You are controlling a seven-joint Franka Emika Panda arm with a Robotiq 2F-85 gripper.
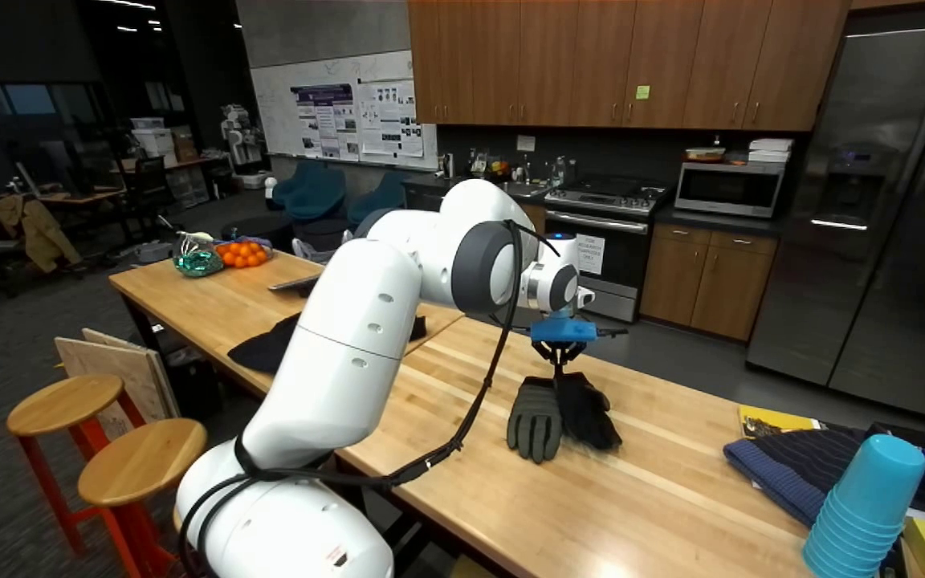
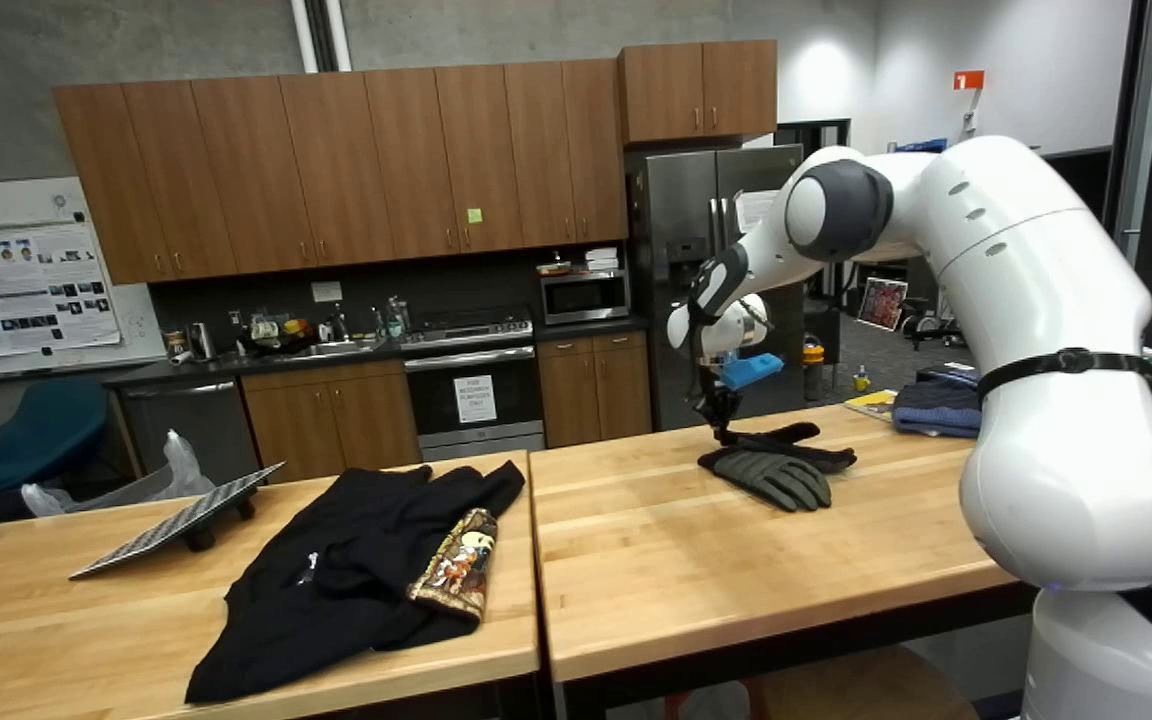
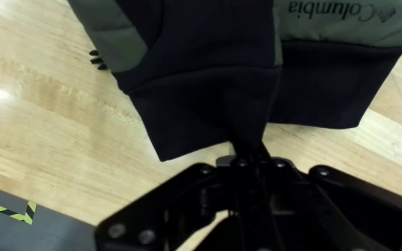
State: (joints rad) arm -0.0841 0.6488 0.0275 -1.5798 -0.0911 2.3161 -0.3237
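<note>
Two dark gloves lie side by side on the wooden table [image 1: 655,490]. The glove with its black palm side up [image 3: 218,38] has its black cuff [image 3: 190,111] pinched and folded between my gripper's fingertips. My gripper [image 3: 249,148] is shut on that cuff, pointing down in both exterior views. Beside it lies the grey-green glove [image 3: 347,22] with "Columbia" lettering, its cuff apart from the fingers. In an exterior view the black glove [image 1: 587,411] lies on the table with its cuff in the gripper [image 1: 559,368], next to the grey-green glove [image 1: 535,421]. The fingertips themselves are partly hidden by cloth.
Stacked light-blue cups [image 1: 864,510], a navy knit hat [image 1: 784,461] and a yellow packet [image 1: 776,421] are at one table end. A second table bears a black garment [image 2: 366,570], a tilted dark panel [image 2: 176,520] and bagged oranges [image 1: 242,254].
</note>
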